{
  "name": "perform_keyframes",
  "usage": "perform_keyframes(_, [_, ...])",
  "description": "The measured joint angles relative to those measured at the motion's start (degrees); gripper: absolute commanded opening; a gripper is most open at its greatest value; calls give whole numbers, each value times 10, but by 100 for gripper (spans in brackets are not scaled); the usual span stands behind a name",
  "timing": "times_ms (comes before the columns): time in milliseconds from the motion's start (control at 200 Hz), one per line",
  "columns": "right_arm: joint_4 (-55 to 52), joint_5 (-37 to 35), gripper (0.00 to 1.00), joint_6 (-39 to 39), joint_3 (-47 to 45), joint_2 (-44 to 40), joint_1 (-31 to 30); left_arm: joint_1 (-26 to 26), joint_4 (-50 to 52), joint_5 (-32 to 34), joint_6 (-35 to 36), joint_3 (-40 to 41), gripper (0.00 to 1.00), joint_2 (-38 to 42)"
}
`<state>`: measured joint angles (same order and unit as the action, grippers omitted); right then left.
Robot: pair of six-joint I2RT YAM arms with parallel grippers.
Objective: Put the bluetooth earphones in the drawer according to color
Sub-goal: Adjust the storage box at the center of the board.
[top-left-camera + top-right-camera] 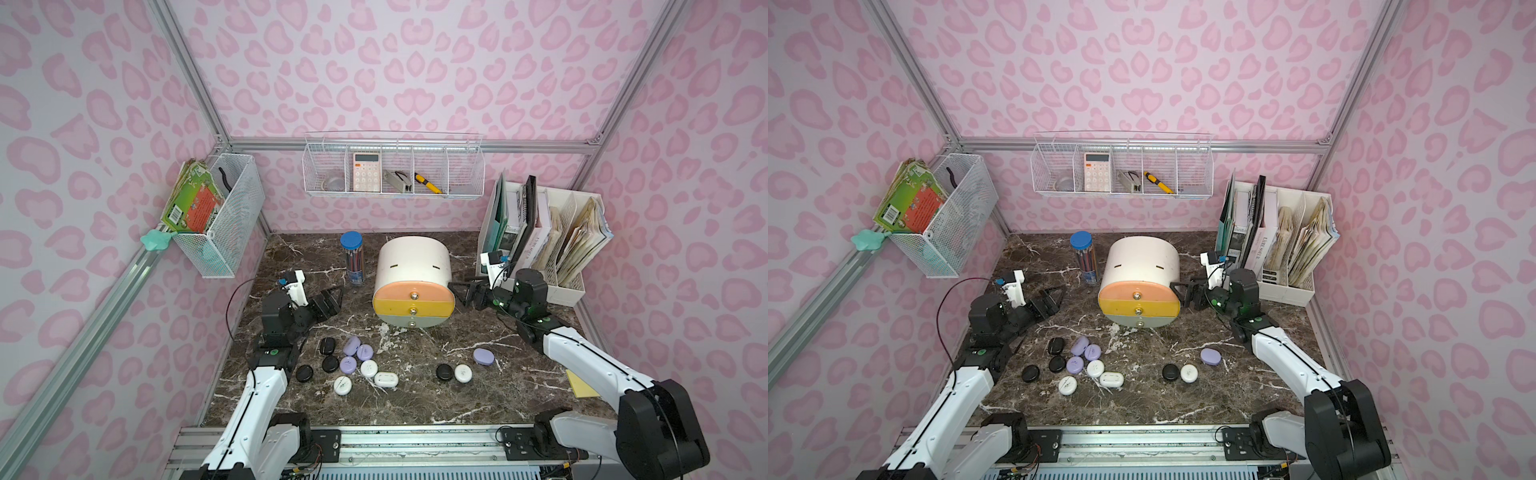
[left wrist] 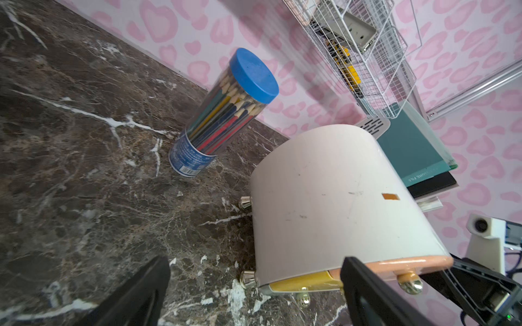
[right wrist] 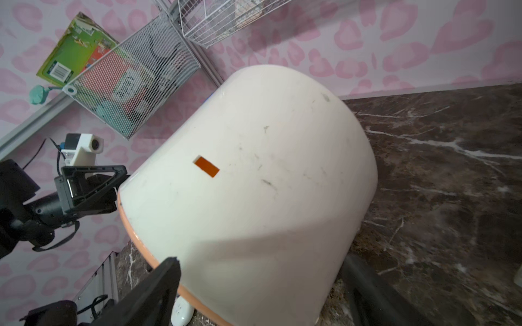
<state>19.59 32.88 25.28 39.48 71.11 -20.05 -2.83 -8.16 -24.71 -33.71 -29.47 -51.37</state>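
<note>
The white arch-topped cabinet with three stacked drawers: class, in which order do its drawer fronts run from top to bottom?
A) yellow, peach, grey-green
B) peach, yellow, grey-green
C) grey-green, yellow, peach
B: in both top views the white arch-topped cabinet shows the peach drawer front uppermost, the yellow drawer front in the middle and the pale grey-green drawer front lowest.
</note>
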Motion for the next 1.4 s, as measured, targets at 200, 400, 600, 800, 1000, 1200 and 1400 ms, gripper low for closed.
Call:
perform_keyframes(200, [-28,-12,92,-61,29,16,-35,-1,19,25,-70,-7,99,-63])
perform_keyframes(400, [-52,-19,92,-86,42,20,-38,5,-17,12,-83,8,99,-84])
perform_keyframes(600, [-90,-9,93,-108,37,-16,-56,18,-29,-7,-80,-14,97,-119])
perform_keyframes(800, [-108,-8,90,-116,-4,-28,-85,21,-32,-49,-74,-40,94,-172])
perform_keyframes(1000, [-112,-60,82,-103,15,11,-86,33,-31,-83,-62,-65,92,-227])
perform_keyframes(1200, [-107,-100,73,-73,51,54,-49,41,-31,-93,-51,-75,92,-246])
perform_keyframes(1400, [-80,-100,71,-41,73,105,-3,47,-31,-93,-49,-78,92,-252])
